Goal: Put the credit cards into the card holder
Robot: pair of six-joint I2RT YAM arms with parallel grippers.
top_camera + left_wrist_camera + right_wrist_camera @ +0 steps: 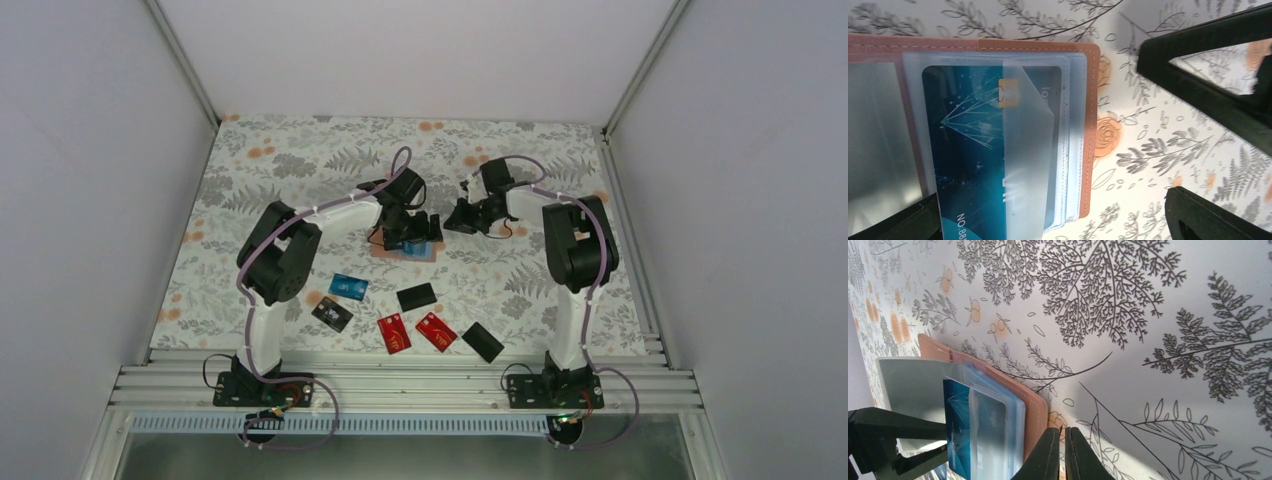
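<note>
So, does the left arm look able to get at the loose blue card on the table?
Probably yes. The left gripper is open above the card holder, and the loose blue card lies uncovered nearer its base, with no other card touching it. Lying flat, it may be hard to pinch.

Right pincer (1064, 434) closed, maybe touching open card holder (1034, 407); blue card (955, 432) partly sleeved.

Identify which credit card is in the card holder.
The blue card in a clear sleeve of the card holder; the other cards lie loose on the table.
</note>
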